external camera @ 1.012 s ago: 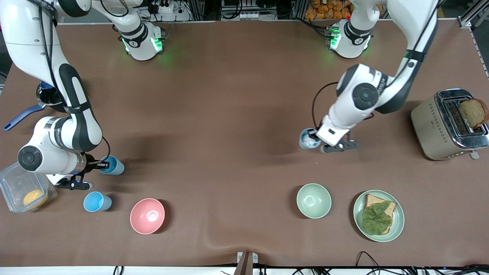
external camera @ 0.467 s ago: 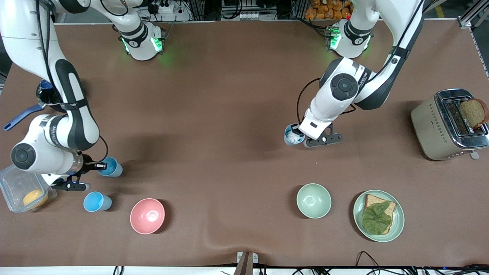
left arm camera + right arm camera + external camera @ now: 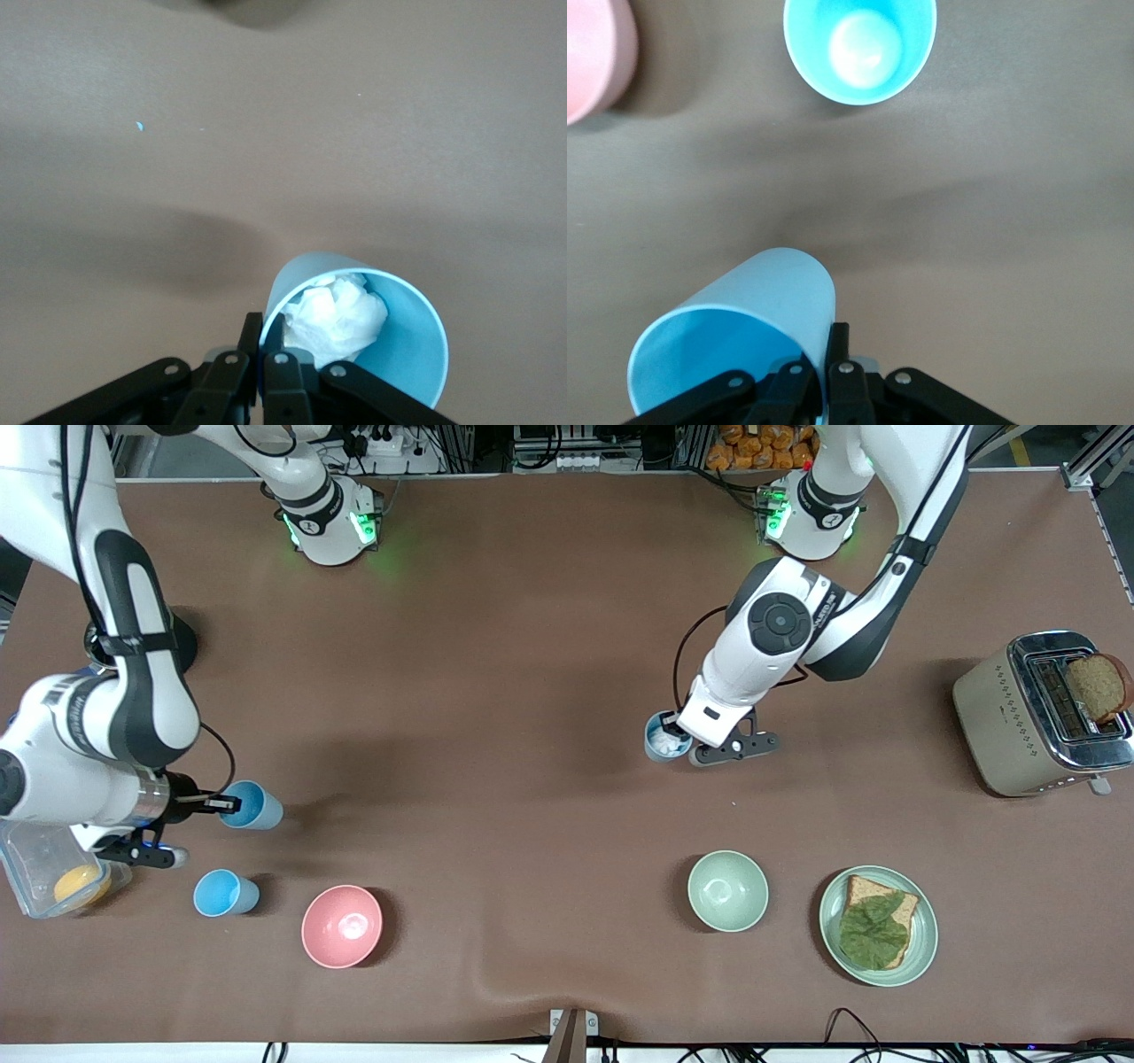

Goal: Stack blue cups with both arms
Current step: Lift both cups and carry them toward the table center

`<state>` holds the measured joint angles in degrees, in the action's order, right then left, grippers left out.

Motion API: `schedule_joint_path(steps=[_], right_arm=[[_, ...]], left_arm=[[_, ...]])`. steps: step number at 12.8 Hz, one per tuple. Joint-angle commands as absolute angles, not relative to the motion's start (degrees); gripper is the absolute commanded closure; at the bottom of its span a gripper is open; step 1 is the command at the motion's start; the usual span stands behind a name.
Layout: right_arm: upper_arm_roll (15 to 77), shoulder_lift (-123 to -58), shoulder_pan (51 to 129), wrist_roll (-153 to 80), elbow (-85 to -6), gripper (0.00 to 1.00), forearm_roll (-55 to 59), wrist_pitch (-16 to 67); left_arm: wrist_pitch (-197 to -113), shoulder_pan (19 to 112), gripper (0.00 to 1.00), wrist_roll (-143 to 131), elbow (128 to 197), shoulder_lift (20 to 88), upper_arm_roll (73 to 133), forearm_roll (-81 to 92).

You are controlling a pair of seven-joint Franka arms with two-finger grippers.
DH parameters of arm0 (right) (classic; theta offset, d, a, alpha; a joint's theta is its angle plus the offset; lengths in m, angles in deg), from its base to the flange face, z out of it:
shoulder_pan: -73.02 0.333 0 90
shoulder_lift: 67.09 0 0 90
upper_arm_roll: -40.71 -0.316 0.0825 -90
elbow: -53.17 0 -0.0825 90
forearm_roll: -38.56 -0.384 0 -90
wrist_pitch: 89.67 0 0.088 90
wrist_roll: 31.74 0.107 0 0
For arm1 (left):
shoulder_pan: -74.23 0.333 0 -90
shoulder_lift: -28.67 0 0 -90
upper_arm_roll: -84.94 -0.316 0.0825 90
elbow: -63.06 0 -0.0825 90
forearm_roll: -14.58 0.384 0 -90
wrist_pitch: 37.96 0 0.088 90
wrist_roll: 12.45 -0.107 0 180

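Note:
My right gripper (image 3: 229, 805) is shut on the rim of a bright sky-blue cup (image 3: 252, 806) and holds it tilted well above the table; it also shows in the right wrist view (image 3: 735, 332). A second sky-blue cup (image 3: 224, 893) stands upright on the table nearer the front camera, also in the right wrist view (image 3: 859, 44). My left gripper (image 3: 678, 731) is shut on the rim of a paler blue cup (image 3: 664, 738) with crumpled white material inside (image 3: 337, 310), held above the table's middle. The left gripper (image 3: 263, 341) pinches the cup wall (image 3: 399, 345).
A pink bowl (image 3: 342, 926) sits beside the standing cup. A pale-green bowl (image 3: 727, 890), a plate (image 3: 921, 943) with bread and lettuce, and a toaster (image 3: 1001, 717) are toward the left arm's end. A clear container (image 3: 35, 850) holds an orange item.
My left arm has carried the paler cup toward the right arm's end and farther from the front camera. My right arm has closed its gripper on its cup and lifted it.

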<state>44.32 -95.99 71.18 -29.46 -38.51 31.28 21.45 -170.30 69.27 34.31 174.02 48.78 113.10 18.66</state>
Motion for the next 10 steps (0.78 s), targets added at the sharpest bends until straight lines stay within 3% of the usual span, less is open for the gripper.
schedule_joint_path(steps=[1,5,10], right_arm=[[43.17,-89.7,71.52,-24.37,-39.29,1.0,30.21,16.0],[43.08,-82.48,72.4,-18.4,-38.85,1.0,29.78,8.33],[42.9,-81.77,79.15,-3.46,-34.19,1.0,29.77,1.83]], left_arm=[[-169.18,68.96,1.0,35.37,171.87,49.32,113.15,18.01],[-169.18,67.11,1.0,39.66,171.16,49.93,112.98,18.09],[-169.53,61.67,1.0,46.7,166.77,54.32,112.8,18.89]])
